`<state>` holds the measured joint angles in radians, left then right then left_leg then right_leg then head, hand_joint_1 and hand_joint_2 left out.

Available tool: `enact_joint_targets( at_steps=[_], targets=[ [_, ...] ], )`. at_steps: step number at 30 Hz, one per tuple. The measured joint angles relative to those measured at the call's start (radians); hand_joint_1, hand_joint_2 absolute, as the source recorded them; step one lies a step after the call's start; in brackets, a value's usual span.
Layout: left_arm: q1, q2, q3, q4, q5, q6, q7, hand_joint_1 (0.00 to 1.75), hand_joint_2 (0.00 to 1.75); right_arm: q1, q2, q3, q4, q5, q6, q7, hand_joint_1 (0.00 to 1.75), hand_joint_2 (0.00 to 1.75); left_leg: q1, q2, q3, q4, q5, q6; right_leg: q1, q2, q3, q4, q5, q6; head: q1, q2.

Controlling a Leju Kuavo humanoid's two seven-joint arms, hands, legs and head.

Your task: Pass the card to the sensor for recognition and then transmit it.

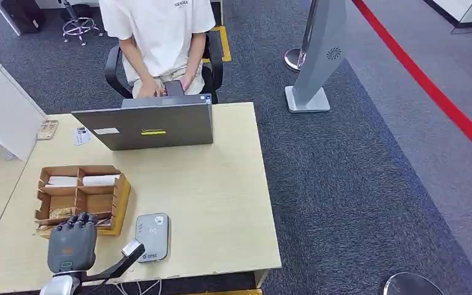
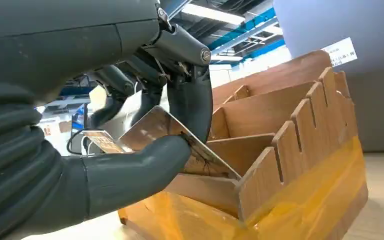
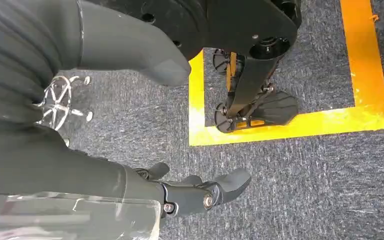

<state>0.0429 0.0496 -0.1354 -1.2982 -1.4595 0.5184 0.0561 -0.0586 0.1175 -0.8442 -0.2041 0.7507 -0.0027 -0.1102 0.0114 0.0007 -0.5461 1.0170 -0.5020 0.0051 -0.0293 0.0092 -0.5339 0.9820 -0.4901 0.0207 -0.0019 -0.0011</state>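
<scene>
A wooden organizer [image 1: 121, 198] with several compartments stands at the table's near left. My left hand [image 1: 72, 243] reaches over its near edge. In the left wrist view the thumb [image 2: 145, 162] and the darker fingers pinch a shiny card [image 2: 152, 126] whose far end still sits inside the organizer [image 2: 300, 150]. The grey card sensor [image 1: 153, 236] lies flat on the table just right of that hand. My right hand [image 3: 180, 195] hangs above the carpet with its fingers apart and nothing in it.
A grey laptop [image 1: 144, 126] stands open at the table's far side, with a person [image 1: 160, 37] seated behind it. A white box [image 1: 3, 107] sits at the far left. A grey floor stand [image 1: 319, 55] rises right of the table [image 1: 221, 203].
</scene>
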Motion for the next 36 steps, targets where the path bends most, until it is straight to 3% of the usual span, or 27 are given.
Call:
enact_joint_targets(
  at_steps=[9,17,26,31,34,36],
  targets=[
    [-0.011,-0.001,0.0,-0.01,0.019,-0.06,0.002,1.75,1.75,0.0,0.0,-0.004,0.0,-0.002,-0.001,0.002,0.0,1.75,0.0,0.0,0.0,0.0,0.0,0.0,0.0,0.0,0.0,0.0,0.0,0.0,0.0,0.0],
    [-0.004,0.015,-0.048,-0.193,0.05,-0.246,0.021,1.75,1.75,0.001,0.0,-0.029,0.0,-0.009,-0.004,0.006,0.0,1.75,0.0,0.0,0.0,0.0,0.0,0.0,0.0,0.0,0.0,0.0,0.0,0.0,0.0,0.0],
    [-0.05,0.109,-0.16,-0.422,0.119,-0.381,0.041,1.75,1.75,0.002,0.0,-0.062,0.0,-0.018,-0.014,0.008,0.0,1.75,0.0,0.0,0.0,0.0,0.001,-0.001,0.0,0.0,0.0,0.0,0.0,-0.001,0.0,0.0],
    [-0.16,0.184,-0.212,-0.518,0.184,-0.426,0.061,1.75,1.75,0.002,0.001,-0.077,0.0,-0.006,-0.015,0.009,0.0,1.75,0.0,0.0,0.0,0.0,0.002,-0.002,0.0,0.0,0.0,0.001,0.001,-0.001,0.0,0.0],
    [-0.249,0.209,-0.223,-0.545,0.174,-0.422,0.073,1.75,1.75,0.003,0.003,-0.078,0.0,0.008,-0.014,0.012,0.0,1.75,0.0,0.0,0.0,0.0,0.002,-0.002,0.0,0.0,0.0,0.001,0.001,-0.001,0.0,0.0],
    [-0.308,0.21,-0.223,-0.547,0.109,-0.376,0.087,1.75,1.75,0.002,0.005,-0.077,0.0,0.03,-0.01,0.012,0.0,1.75,0.0,-0.001,0.0,0.0,0.002,-0.002,0.0,0.0,0.0,0.001,0.002,-0.002,0.0,0.0]
  ],
)
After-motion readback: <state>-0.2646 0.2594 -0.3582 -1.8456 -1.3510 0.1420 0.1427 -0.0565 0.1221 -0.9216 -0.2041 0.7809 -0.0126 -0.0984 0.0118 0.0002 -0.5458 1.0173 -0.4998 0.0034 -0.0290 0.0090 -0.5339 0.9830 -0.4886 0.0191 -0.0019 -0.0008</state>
